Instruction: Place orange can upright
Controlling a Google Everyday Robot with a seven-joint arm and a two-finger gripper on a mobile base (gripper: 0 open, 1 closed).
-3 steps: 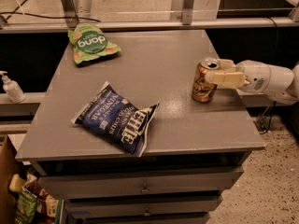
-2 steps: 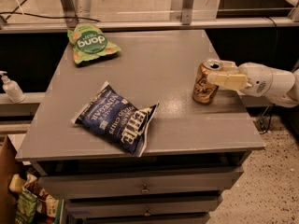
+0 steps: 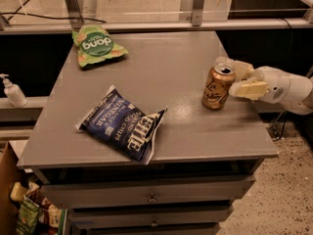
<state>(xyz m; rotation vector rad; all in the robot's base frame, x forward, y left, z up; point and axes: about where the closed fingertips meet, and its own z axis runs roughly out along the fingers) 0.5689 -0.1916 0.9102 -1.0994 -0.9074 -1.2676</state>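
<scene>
The orange can [image 3: 215,89] stands upright near the tabletop's [image 3: 171,67] right edge, with the gripper [image 3: 225,76] against it.

- This is looking like a robotics lab: the gripper [image 3: 234,77] is hanging over the tabletop [image 3: 161,58] at mid right.
- Drawers [image 3: 146,196] are sitting beneath, lower centre.
- A speckled floor [image 3: 288,180] is showing lower right; a pump bottle [image 3: 12,89] is standing far left.

Orange can [image 3: 218,88] shifted slightly toward the right edge of the tabletop [image 3: 171,126], claw [image 3: 227,76] carried rightward with it, kept against the can's right side
</scene>
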